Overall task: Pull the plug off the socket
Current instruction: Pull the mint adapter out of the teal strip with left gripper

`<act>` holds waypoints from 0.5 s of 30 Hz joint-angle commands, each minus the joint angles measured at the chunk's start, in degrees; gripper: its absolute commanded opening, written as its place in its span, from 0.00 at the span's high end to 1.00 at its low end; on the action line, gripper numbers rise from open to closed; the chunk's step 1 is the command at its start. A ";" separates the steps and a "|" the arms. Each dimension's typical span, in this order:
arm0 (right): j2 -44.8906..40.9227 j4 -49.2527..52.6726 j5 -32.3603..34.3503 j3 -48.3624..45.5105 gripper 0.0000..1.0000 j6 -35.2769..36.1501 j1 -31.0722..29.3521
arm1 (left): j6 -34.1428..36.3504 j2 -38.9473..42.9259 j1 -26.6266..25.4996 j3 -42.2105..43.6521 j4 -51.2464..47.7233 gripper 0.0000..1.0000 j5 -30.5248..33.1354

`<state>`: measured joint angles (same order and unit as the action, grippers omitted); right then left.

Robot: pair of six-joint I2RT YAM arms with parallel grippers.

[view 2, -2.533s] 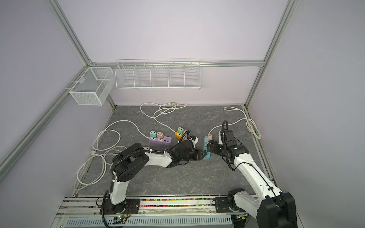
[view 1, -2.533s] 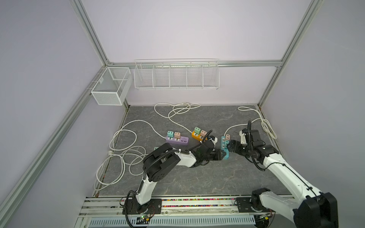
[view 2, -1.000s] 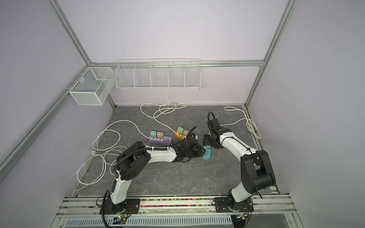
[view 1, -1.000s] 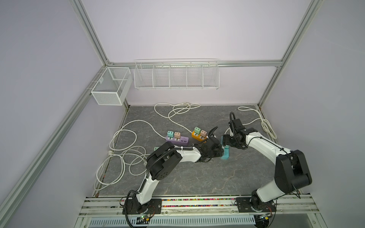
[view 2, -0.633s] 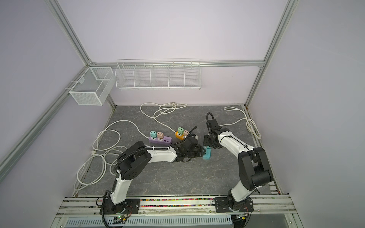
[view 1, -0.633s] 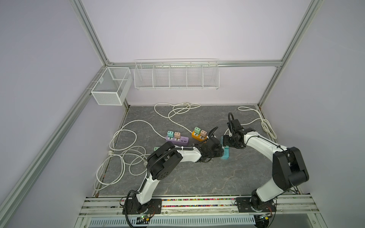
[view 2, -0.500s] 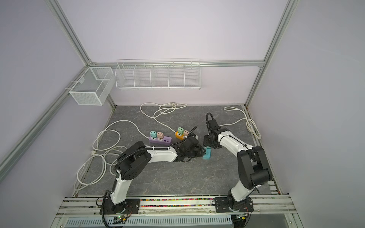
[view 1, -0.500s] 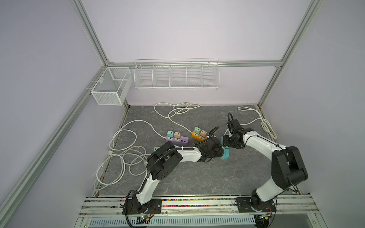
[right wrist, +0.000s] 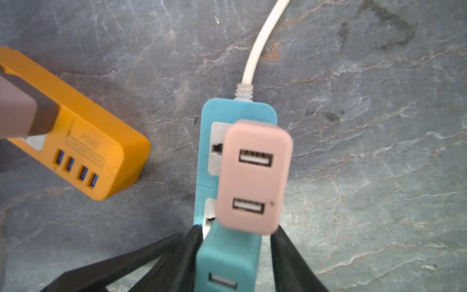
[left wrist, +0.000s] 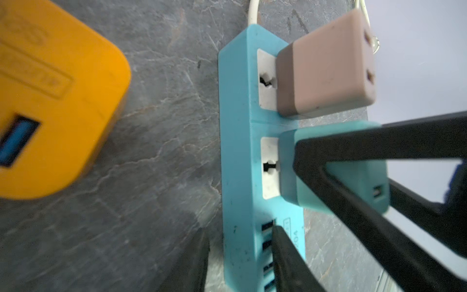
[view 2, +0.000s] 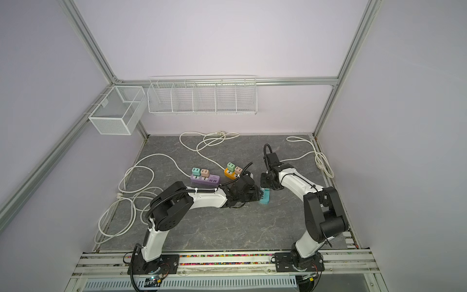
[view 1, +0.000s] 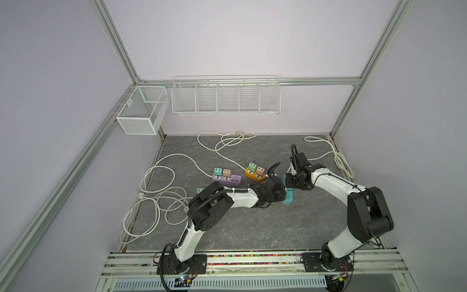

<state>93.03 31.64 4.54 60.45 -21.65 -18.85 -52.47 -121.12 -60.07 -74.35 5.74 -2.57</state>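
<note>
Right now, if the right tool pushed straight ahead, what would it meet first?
Probably the teal plug, which sits between the fingers of the right tool. Just beyond it lies the teal power strip it is plugged into. Depth is hard to judge.

At least 4 pwr strips on table (view 1: 252, 227): purple strip (view 1: 226, 180), orange strip (right wrist: 108, 149), teal strip (left wrist: 237, 151), one mostly hidden by left arm. At least 7 USB plug adapters (right wrist: 252, 177), 2 per strip in clear view. 2 wire baskets (view 1: 225, 97). 2 robot arms (view 1: 242, 199). White cords (right wrist: 255, 48): qty unclear.
</note>
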 commanded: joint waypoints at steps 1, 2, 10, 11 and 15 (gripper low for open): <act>0.14 -0.49 -0.90 -0.50 0.57 1.56 0.27 | 0.04 -2.77 0.06 -1.12 -9.22 0.59 1.68; 0.13 -0.23 -0.53 -0.59 0.58 1.68 0.21 | 0.26 -3.07 0.04 -1.85 -9.57 0.59 1.08; -2.07 -0.79 -0.37 -2.33 0.65 1.69 0.86 | -0.19 -3.26 0.04 -1.75 -9.16 0.60 0.38; -1.98 -0.88 -0.49 -2.26 0.66 1.50 0.83 | -0.25 -3.27 -0.04 -1.72 -9.29 0.60 0.43; -2.81 -2.25 -1.07 -2.98 0.69 0.19 -0.04 | -0.66 -2.83 -0.13 -1.00 -10.26 0.61 1.74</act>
<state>92.18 30.44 4.47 59.22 -20.97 -18.55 -52.47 -121.58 -60.31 -76.40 2.85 -3.46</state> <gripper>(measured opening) 0.318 0.394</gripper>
